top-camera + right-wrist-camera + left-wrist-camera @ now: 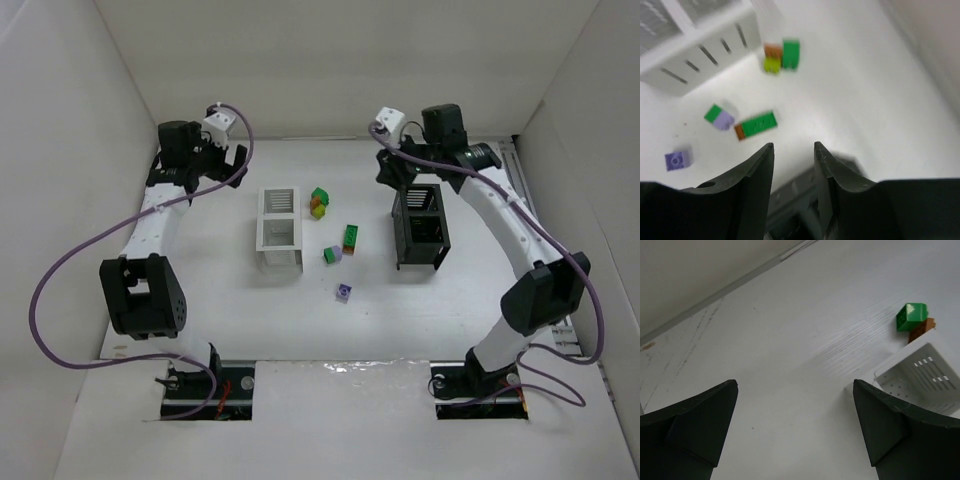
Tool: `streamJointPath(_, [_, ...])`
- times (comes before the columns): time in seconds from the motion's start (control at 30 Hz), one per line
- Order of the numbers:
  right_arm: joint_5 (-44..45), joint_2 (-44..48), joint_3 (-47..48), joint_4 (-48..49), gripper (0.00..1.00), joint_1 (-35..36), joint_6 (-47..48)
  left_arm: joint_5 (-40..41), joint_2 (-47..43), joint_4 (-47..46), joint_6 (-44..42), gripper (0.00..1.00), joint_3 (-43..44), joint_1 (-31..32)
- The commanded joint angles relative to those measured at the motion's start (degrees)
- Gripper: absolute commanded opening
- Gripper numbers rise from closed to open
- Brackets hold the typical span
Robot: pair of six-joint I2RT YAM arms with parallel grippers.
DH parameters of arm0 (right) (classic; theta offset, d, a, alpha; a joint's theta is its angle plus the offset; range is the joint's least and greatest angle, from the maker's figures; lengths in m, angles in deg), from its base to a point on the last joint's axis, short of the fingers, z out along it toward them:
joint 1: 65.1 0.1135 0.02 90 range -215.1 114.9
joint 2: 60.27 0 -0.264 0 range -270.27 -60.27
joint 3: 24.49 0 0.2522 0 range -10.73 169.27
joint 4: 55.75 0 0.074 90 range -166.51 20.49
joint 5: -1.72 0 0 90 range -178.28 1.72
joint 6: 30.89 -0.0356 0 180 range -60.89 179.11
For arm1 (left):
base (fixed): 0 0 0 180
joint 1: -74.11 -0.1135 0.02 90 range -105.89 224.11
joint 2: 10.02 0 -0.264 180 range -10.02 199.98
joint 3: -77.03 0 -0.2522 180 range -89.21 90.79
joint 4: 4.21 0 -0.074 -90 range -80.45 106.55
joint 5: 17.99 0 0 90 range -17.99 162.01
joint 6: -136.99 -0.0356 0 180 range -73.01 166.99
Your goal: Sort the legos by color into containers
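The white box (278,230) and the black box (420,227) stand at mid table, with the legos loose between them. A green, yellow-green and orange cluster (319,203) lies furthest back. Nearer are a long green brick with an orange end (352,239), a green-and-lavender piece (332,254) and a purple brick (344,292). My left gripper (795,385) is wide open and empty over bare table, left of the white box (920,375). My right gripper (793,146) is narrowly open and empty, above the black box's (800,200) far end.
White walls close in the table at the back and on both sides. The right wrist view shows the white box (705,55), the cluster (782,55), the long green brick (756,124) and the purple brick (677,160). Purple cables loop off both arms.
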State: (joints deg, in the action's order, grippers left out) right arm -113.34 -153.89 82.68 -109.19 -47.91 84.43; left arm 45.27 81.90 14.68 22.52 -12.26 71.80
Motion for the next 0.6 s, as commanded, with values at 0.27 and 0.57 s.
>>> streamJointPath(0.27, [-6.9, -12.7, 11.0, -1.5, 0.44, -1.2, 11.3, 10.0, 3.9, 15.2, -2.9, 0.86, 20.9, 21.5])
streamJointPath(0.57, [-5.9, -5.2, -0.3, 2.6, 0.46, -5.1, 4.4, 13.1, 35.2, 46.7, -1.0, 0.72, 68.5, 26.4])
